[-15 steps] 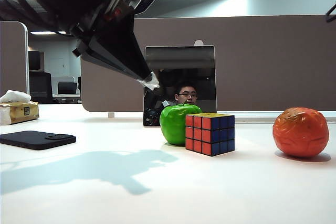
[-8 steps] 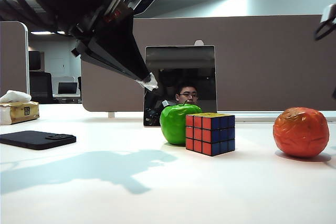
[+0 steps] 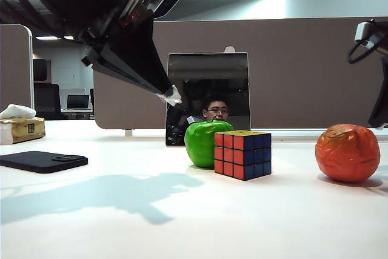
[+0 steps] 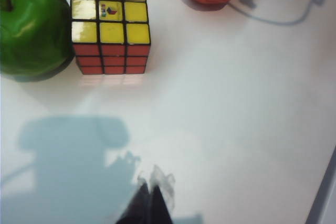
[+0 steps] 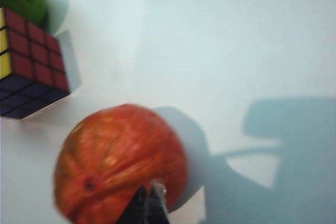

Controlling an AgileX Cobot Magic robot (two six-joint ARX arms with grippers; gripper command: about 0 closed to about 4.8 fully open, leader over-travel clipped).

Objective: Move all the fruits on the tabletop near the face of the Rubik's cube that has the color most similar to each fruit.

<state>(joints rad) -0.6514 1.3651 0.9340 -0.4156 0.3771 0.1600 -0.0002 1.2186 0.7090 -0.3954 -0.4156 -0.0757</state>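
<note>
The right gripper (image 5: 149, 203), fingers together and empty, hovers above the orange fruit (image 5: 121, 163); unopened, it could knock the fruit rolling. The left gripper (image 3: 171, 95), also closed and empty, hangs left of the green apple (image 3: 206, 142) by the Rubik's cube (image 3: 242, 154).

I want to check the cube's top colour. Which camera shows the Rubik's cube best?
The left wrist view: the Rubik's cube lies whole below it, yellow top and red-orange side clear. The exterior view shows the red-orange and blue sides, the top edge-on. The right wrist view cuts it off at the frame's edge.

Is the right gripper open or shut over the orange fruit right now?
Shut. In the right wrist view the right gripper has its fingertips pressed together with no gap, hanging over the orange fruit and holding nothing.
</note>
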